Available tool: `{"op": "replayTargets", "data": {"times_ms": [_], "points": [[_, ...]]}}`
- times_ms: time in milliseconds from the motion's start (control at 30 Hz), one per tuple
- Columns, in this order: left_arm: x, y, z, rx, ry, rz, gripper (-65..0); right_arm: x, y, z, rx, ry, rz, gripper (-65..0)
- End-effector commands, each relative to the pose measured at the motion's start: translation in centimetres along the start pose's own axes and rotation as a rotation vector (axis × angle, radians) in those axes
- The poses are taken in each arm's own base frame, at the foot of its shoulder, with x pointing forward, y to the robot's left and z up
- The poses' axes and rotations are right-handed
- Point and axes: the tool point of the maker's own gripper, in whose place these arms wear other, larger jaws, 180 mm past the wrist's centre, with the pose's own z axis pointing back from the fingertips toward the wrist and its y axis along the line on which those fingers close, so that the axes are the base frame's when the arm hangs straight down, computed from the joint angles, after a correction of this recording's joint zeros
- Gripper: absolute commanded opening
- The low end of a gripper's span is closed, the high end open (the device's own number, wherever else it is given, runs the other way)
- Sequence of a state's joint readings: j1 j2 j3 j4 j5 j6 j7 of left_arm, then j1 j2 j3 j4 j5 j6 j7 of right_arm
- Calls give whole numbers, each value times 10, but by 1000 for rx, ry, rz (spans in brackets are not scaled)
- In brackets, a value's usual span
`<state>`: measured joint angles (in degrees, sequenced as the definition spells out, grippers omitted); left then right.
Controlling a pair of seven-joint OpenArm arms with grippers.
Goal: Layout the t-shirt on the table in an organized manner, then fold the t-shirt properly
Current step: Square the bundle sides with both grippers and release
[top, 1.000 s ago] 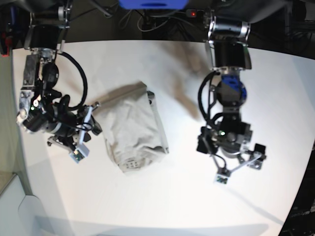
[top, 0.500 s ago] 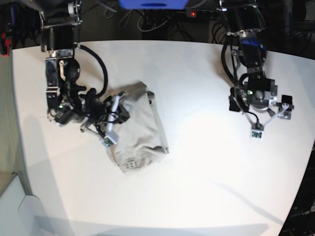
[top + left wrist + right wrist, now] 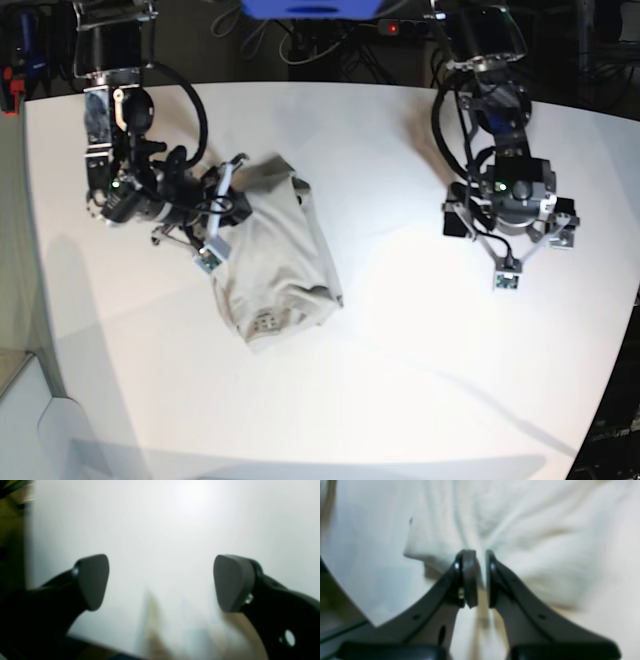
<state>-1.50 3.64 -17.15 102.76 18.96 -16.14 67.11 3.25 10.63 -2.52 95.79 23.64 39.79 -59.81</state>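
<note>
The right gripper (image 3: 222,215) pinches the t-shirt (image 3: 278,255): in the right wrist view its 2 fingertips (image 3: 470,577) stand almost together, with a thin ridge of pale cloth drawn up in the narrow gap between them. Creases fan out from that pinch across the fabric ahead of the gripper. To 1 side of the fingers in that view, a shirt edge ends and bare white table (image 3: 365,555) shows beyond it.

In the base view, the pinch sits on the shirt's side edge, the edge that faces the right arm, toward its upper end. The rest of the garment lies bunched and wrinkled on the table, spreading away from the gripper toward the near edge, where a small dotted patch (image 3: 268,322) shows close to the hem. A corner of cloth above the gripper appears lifted and blurred.

The left gripper (image 3: 524,258) hangs over bare table (image 3: 400,380), well apart from the shirt, on the far side of it from the right gripper. Its 2 fingers (image 3: 93,580) are spread wide with nothing between them; the left wrist view shows mostly blurred white surface ahead of them.
</note>
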Motion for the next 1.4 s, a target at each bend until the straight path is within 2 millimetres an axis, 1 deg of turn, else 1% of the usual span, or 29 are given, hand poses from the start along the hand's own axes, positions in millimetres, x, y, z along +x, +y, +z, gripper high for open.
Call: {"op": "replayTargets", "data": {"times_ms": [0,67,200,300,433,467,533,567,600,633,667,767,800,833,900,967,1033,1067,1100,1133,1167,1200,1267,1367], "points": [[14,1,4,-9,-48,19,0,27,-4,12,-16,-81,44,-594],[14,-6,4,-53,-57,39,0,32,-14,25,-57,-76,78,-594],[15,-20,5,-114,-66,62,0,37,-35,37,-115,-87,68,-593],[15,-40,8,-186,-72,97,0,30,-52,45,-152,-72,57,-592],[20,-61,12,-294,-102,148,0,28,-57,47,-160,-64,58,-592],[21,-67,14,-331,-116,168,-63,28,-57,47,-161,-65,59,-592],[26,-78,19,-402,-155,222,-250,24,-62,51,-172,-48,69,-592],[27,-82,21,-428,-169,242,-328,24,-62,51,-172,-46,73,-592],[28,-88,23,-456,-181,262,-380,24,-63,51,-174,-47,71,-592],[25,-95,25,-482,-180,282,-390,23,-63,52,-176,-47,70,-592],[24,-103,27,-504,-178,301,-375,22,-64,51,-175,-43,67,-592],[16,-107,27,-511,-159,296,-324,22,-77,51,-187,-31,59,-592],[12,-114,27,-525,-142,288,-322,21,-81,49,-186,-23,48,-592],[7,-127,27,-553,-125,269,-328,17,-86,47,-184,-11,33,-592],[-5,-150,24,-601,-76,231,-382,13,-96,44,-185,3,10,-592],[-17,-171,19,-641,-29,205,-487,9,-103,42,-185,-3,-9,-592],[-25,-190,15,-673,-9,188,-618,5,-109,39,-182,-9,-29,-592],[-30,-199,12,-688,6,180,-650,0,-112,37,-180,-6,-42,-592],[-35,-204,9,-688,23,191,-650,-4,-113,35,-176,-5,-51,-592],[-36,-206,6,-673,33,219,-635,-7,-114,34,-172,-3,-60,-592],[-39,-208,2,-653,40,254,-637,-11,-114,31,-167,0,-72,-592],[-38,-212,2,-651,33,283,-650,-15,-113,29,-161,5,-83,-592],[-36,-221,2,-670,32,351,-649,-22,-113,26,-154,16,-101,-592],[-36,-231,4,-695,47,406,-648,-32,-106,20,-136,31,-122,-592]]}}
